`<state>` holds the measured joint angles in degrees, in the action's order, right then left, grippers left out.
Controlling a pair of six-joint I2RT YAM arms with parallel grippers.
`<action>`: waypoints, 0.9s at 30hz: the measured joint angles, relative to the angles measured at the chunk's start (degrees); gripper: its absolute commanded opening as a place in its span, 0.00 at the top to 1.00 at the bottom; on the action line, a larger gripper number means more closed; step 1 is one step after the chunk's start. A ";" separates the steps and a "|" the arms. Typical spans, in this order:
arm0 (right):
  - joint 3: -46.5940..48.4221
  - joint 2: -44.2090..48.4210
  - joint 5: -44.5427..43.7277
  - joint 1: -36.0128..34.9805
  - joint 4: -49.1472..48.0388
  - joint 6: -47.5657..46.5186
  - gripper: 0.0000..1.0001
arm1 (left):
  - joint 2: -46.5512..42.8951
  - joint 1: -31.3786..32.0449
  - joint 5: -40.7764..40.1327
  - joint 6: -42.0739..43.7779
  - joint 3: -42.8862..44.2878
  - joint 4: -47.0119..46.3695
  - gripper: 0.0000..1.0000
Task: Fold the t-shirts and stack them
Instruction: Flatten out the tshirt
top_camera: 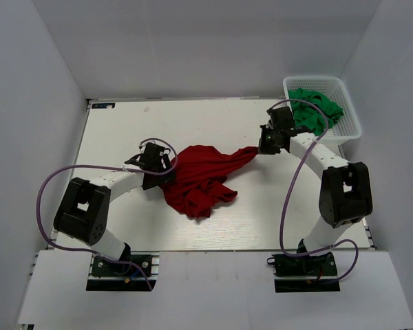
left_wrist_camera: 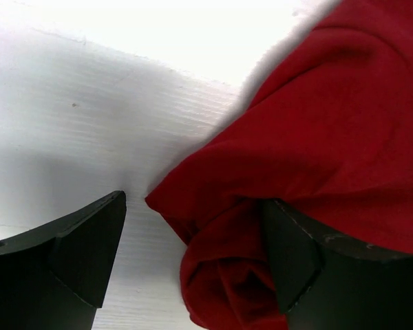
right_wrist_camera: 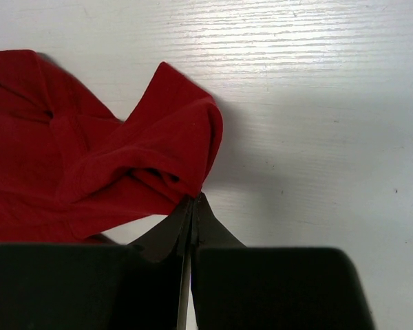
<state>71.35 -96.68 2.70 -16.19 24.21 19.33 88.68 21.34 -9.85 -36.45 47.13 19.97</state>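
My right gripper (right_wrist_camera: 193, 206) pinches the red t-shirt (top_camera: 199, 179) by a sleeve to spread it; my left gripper (left_wrist_camera: 193, 227), jaws wide, straddles the opposite bunched edge.

One t-shirt (top_camera: 201, 180) at table (top_camera: 124, 130) centre; other t-shirts (top_camera: 315, 110) in far-right basket (top_camera: 351, 127).

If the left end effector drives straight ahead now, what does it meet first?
Likely the red t-shirt: its bunched edge lies inside the open left end effector, table beyond; depth unclear.
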 measured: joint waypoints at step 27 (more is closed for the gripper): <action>0.11 -1.42 1.75 0.46 0.11 -0.02 1.00 | -8.35 -2.29 -4.76 -3.52 -2.49 3.39 0.01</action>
<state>71.46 -98.10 4.45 -15.73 24.32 19.31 80.34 19.05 -14.61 -39.97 44.64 23.35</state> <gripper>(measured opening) 0.008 0.987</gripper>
